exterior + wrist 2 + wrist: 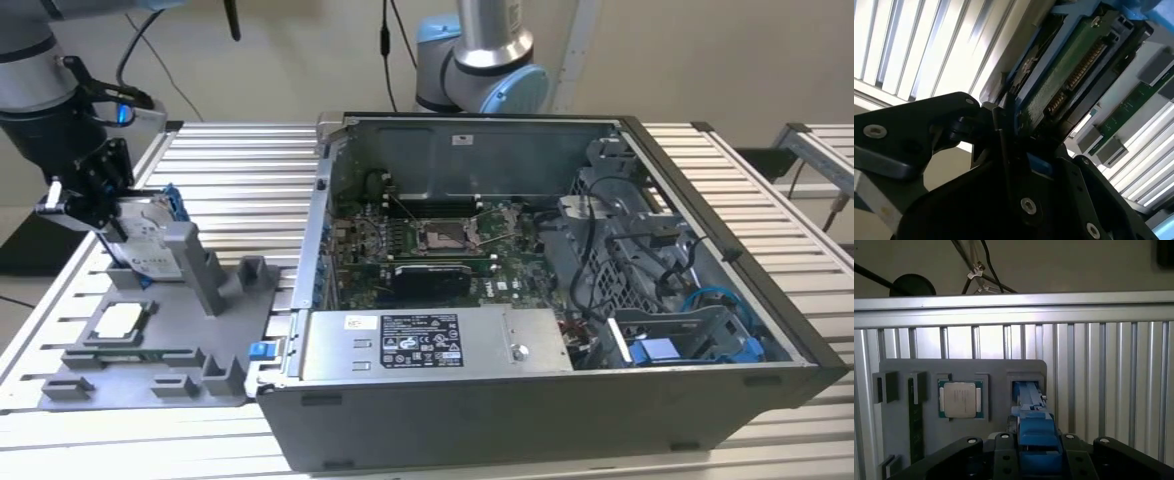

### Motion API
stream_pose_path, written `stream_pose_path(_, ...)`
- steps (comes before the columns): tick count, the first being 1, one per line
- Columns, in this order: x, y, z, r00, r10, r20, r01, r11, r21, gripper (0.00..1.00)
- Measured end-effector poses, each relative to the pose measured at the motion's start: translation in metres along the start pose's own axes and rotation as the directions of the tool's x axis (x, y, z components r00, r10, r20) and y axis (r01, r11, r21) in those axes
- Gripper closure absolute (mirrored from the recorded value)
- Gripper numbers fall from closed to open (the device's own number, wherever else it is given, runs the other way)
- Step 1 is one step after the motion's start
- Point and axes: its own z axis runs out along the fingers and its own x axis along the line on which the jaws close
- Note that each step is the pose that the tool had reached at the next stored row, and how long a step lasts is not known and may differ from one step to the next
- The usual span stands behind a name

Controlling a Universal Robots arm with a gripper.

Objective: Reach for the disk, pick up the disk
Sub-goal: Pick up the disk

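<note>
A: Hand state?
B: The gripper (107,215) looks clamped on the disk (150,232). In the first wrist view the blue frame sits right between the fingers (1004,445). In the second wrist view one finger lies against the disk's edge with no gap showing.
A: Where's the disk?
B: Far left end of the table (240,170), at the exterior view's left. It stands on edge, a bit tilted, over the far slot of the grey fixture (147,372). Its lower end is at the slot, and I can't tell if it's clear of it. It's well apart from the computer case (534,420).
A: Not the chip?
B: No. The CPU chip (118,322) lies flat in its own pocket, nearer on the fixture.
A: Step in hand?
B: The pick-up, I'd say: grip made, lift barely under way or not at all.
A: How to do it well?
B: My take is to pull straight along the slot with no twist, or the frame may bind on the slot walls. Hold by the frame sides, not the green board face with the connector. Go slow until the lower edge is free. The plastic is smooth and rigid, so an off-centre grip could slip. Mind the upright post (200,262) just beside it.
</note>
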Motion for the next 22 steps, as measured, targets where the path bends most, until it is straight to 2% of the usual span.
stream_pose_path(8,0.0000,0.0000,0.0000,1.0000,0.000,0.0000,0.000,1.0000,0.0002,1.00)
stream_pose_path(10,0.0000,0.0001,-0.0021,1.0000,-0.001,0.0003,0.001,1.0000,0.0005,1.00)
stream_pose_path(22,-0.0003,0.0042,-0.0326,0.9980,-0.063,-0.0003,0.063,0.9980,-0.0008,1.00)
